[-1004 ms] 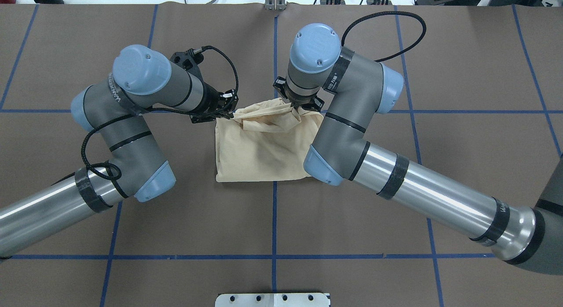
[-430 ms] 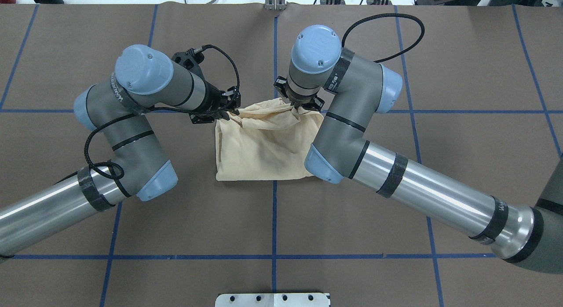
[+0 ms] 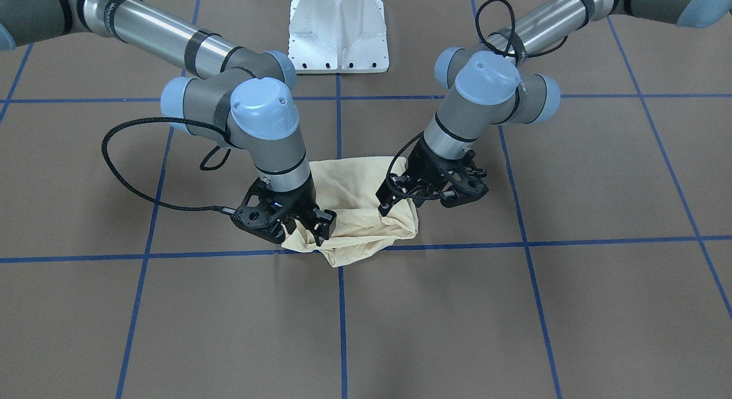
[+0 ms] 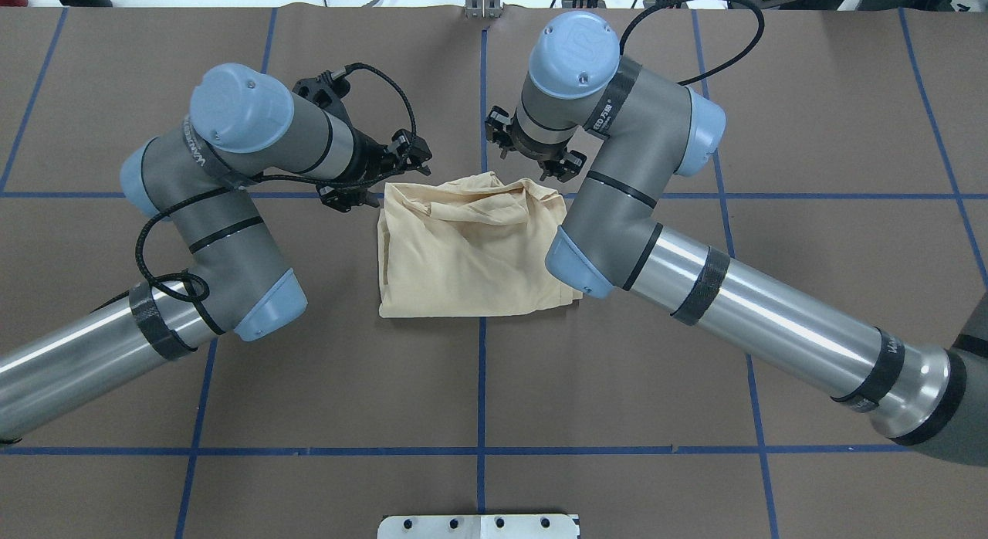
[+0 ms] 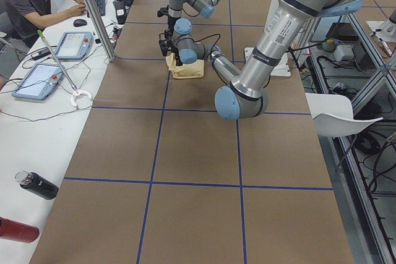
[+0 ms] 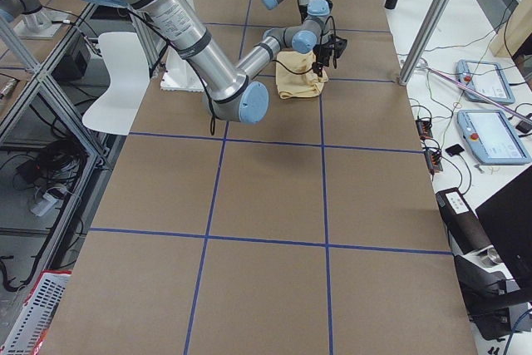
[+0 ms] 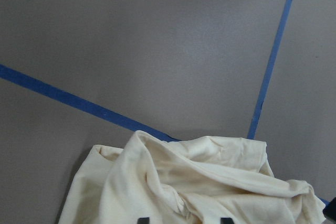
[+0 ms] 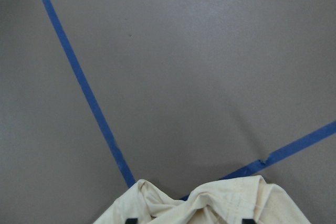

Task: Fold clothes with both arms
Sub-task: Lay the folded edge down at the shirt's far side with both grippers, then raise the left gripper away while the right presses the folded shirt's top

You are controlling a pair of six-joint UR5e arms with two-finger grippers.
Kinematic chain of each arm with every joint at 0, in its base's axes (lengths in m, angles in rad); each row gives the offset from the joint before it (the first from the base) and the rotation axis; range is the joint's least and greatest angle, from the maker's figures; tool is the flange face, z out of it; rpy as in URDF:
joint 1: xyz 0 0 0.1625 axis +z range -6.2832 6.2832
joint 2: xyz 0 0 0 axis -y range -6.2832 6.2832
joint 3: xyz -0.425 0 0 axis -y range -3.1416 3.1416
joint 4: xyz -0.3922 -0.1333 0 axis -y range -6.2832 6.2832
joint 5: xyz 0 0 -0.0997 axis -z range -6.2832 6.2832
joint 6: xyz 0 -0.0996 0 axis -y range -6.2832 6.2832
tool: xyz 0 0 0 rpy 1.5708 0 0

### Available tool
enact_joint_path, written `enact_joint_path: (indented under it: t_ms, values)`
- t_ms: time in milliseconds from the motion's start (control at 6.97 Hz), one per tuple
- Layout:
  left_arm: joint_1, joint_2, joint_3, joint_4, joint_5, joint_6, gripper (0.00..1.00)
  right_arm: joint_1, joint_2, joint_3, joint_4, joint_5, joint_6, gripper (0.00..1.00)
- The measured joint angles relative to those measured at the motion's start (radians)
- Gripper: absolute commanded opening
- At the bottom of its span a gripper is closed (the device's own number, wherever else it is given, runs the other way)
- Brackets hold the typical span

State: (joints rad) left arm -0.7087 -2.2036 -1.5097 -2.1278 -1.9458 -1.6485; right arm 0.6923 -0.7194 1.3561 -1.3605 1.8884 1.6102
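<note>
Both hands are released, fingers spread and gripping nothing. Our left hand (image 4: 382,176) hangs just off the upper-left corner of the shirt (image 4: 463,253), and our right hand (image 4: 529,156) hangs just above its upper-right corner.

The shirt lies as a folded, roughly square bundle at the centre of the overhead frame on the brown surface (image 4: 695,99). It sits just below the horizontal blue tape line (image 4: 772,195). Its lower edge is flat, while its upper edge is rumpled and runs left to right between the two hands. From either hand the cloth lies toward the bottom of the frame, each hand nearest its own corner.

We judge the next move turns on that bunched upper edge.

Our left arm (image 4: 224,215) enters from the lower left, elbow bent, wrist aimed rightward. Our right arm (image 4: 772,323) enters from the lower right, overhanging the shirt's right edge, wrist pointing down.
</note>
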Motion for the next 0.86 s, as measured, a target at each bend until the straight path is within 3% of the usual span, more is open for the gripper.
enact_joint_path:
  t_ms: [287,861]
  values:
    - [-0.045,0.040,-0.033,0.004,-0.028,0.046,0.99,-0.025,-0.003,0.039,-0.005,0.011,-0.016,1.00]
    - [-0.088,0.175,-0.136,0.003,-0.044,0.176,0.99,-0.198,-0.001,0.056,-0.035,-0.147,-0.200,1.00]
